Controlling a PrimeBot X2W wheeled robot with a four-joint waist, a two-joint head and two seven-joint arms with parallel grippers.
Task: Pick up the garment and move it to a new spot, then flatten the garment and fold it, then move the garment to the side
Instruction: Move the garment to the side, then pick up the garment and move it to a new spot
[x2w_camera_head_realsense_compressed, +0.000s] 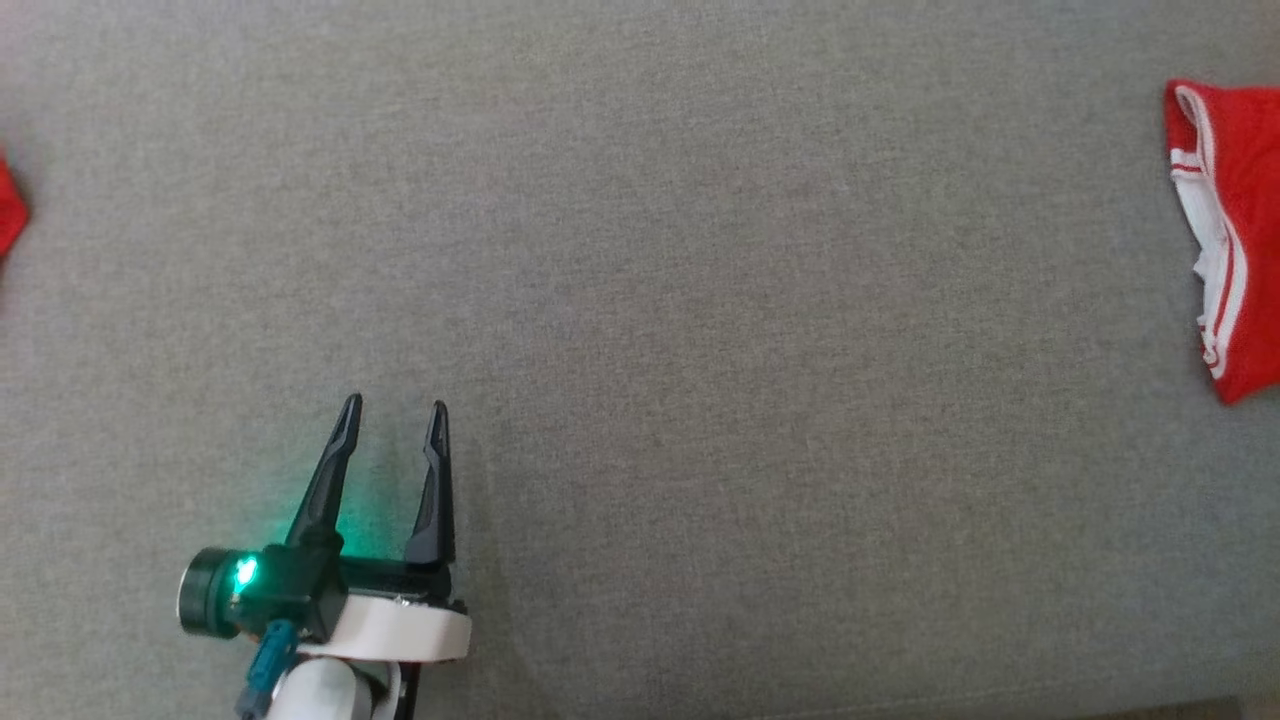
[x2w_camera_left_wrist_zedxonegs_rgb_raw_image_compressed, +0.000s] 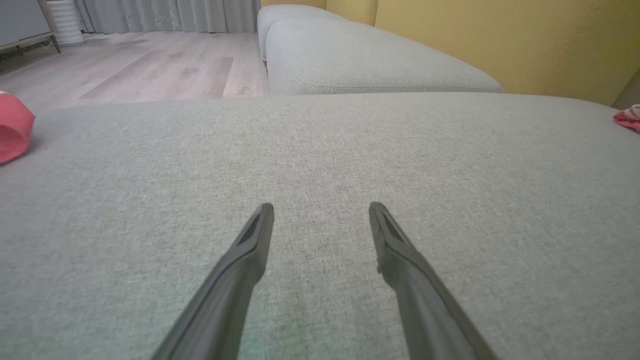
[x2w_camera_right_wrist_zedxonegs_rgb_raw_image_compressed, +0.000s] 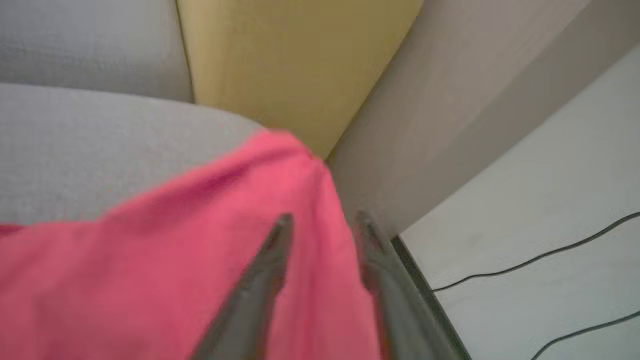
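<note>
The garment (x2w_camera_head_realsense_compressed: 1235, 230) is red with white striped trim and lies bunched at the far right edge of the grey sofa seat (x2w_camera_head_realsense_compressed: 640, 250). From the left wrist it shows as a small red patch (x2w_camera_left_wrist_zedxonegs_rgb_raw_image_compressed: 629, 118). In the right wrist view, which is blurred, the garment (x2w_camera_right_wrist_zedxonegs_rgb_raw_image_compressed: 175, 240) spreads under my right gripper (x2w_camera_right_wrist_zedxonegs_rgb_raw_image_compressed: 324, 220). Its fingers stand apart over the cloth's right edge, and no fold is pinched between them. My left gripper (x2w_camera_head_realsense_compressed: 395, 412) rests open and empty at the lower left of the seat, far from the garment; its wrist view shows it (x2w_camera_left_wrist_zedxonegs_rgb_raw_image_compressed: 321, 210) over bare fabric.
Another red cloth (x2w_camera_head_realsense_compressed: 8, 215) pokes in at the seat's left edge (x2w_camera_left_wrist_zedxonegs_rgb_raw_image_compressed: 12, 132). A yellow back cushion (x2w_camera_right_wrist_zedxonegs_rgb_raw_image_compressed: 295, 65) and a grey cushion (x2w_camera_left_wrist_zedxonegs_rgb_raw_image_compressed: 360, 60) lie beyond. The wooden floor (x2w_camera_left_wrist_zedxonegs_rgb_raw_image_compressed: 150, 65) and a white surface with black cables (x2w_camera_right_wrist_zedxonegs_rgb_raw_image_compressed: 550, 260) border the sofa.
</note>
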